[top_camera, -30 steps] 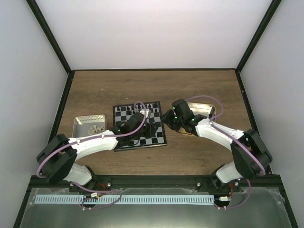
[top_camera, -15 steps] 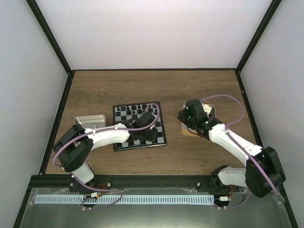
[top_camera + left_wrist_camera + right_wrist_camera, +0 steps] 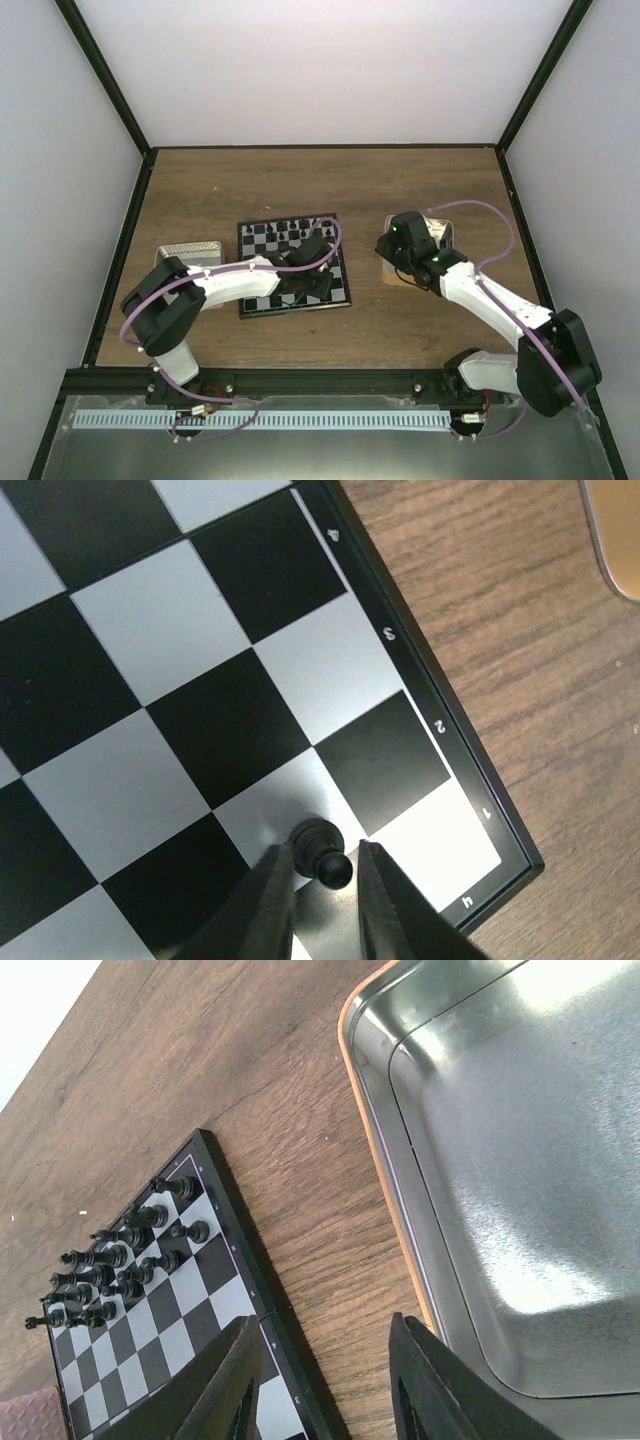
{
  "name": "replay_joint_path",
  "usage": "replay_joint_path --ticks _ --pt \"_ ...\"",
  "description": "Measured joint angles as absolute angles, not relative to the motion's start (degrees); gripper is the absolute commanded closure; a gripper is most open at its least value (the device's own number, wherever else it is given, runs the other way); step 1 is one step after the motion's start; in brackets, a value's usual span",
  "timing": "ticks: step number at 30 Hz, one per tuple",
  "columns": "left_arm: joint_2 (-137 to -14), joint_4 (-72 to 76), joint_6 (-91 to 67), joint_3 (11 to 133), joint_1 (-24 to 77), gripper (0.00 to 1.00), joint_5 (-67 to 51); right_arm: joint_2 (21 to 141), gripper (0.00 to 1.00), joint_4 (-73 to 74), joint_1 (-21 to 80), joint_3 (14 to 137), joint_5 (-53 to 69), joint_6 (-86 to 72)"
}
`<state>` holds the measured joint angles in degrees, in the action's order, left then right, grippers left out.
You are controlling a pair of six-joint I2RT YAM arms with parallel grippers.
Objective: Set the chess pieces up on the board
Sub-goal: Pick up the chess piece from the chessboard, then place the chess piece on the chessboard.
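Observation:
The board (image 3: 256, 240) lies mid-table, with black chess pieces (image 3: 295, 232) gathered along its far rows. My left gripper (image 3: 318, 290) hangs low over the board's near right corner. In the left wrist view a black pawn (image 3: 322, 848) stands on a pale square of the board (image 3: 200, 720). My left gripper (image 3: 322, 875) straddles it narrowly: one finger (image 3: 272, 900) meets its base, and a thin gap shows on the other side. My right gripper (image 3: 325, 1360) is open and empty over bare wood, between the board (image 3: 215, 1300) with its chess pieces (image 3: 120, 1260) and a metal tin (image 3: 520, 1160).
A second metal tin (image 3: 188, 252) sits left of the board, partly behind the left arm. The right-hand tin (image 3: 440, 232) lies under the right arm. A pink tray corner (image 3: 25, 1415) shows in the right wrist view. Black frame posts border the table.
My left gripper's jaws have narrowed around the pawn and the arm slid right across the board. The right arm swung from the board's edge toward the tin, then held.

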<state>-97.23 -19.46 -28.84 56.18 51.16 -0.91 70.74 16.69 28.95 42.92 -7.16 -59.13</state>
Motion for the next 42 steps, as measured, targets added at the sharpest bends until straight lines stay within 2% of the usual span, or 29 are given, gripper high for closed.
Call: replay_joint_path --ticks 2,6,16,23,30,42 --pt "-97.3 -19.8 -28.4 56.4 51.2 0.90 -0.4 70.5 0.64 16.7 28.9 42.9 -7.3 -59.1" --pt "-97.3 -20.3 -28.1 57.1 51.2 0.96 1.0 70.1 0.63 16.7 28.9 42.9 -7.7 -59.1" --pt "-94.3 -23.6 -28.5 57.1 50.0 0.96 10.9 69.1 0.63 16.7 28.7 42.9 -8.6 -59.1" --pt "-91.2 -25.1 -30.0 57.0 41.4 0.96 15.1 68.9 0.63 16.7 28.7 42.9 -8.7 -59.1" --pt "-91.6 -26.0 -31.2 55.6 31.1 0.96 15.0 68.7 0.63 16.6 28.7 42.2 -8.6 -58.9" --pt "-99.1 -25.9 -30.2 59.7 24.6 0.95 13.2 68.6 0.63 16.8 28.6 41.3 -8.7 -58.5"
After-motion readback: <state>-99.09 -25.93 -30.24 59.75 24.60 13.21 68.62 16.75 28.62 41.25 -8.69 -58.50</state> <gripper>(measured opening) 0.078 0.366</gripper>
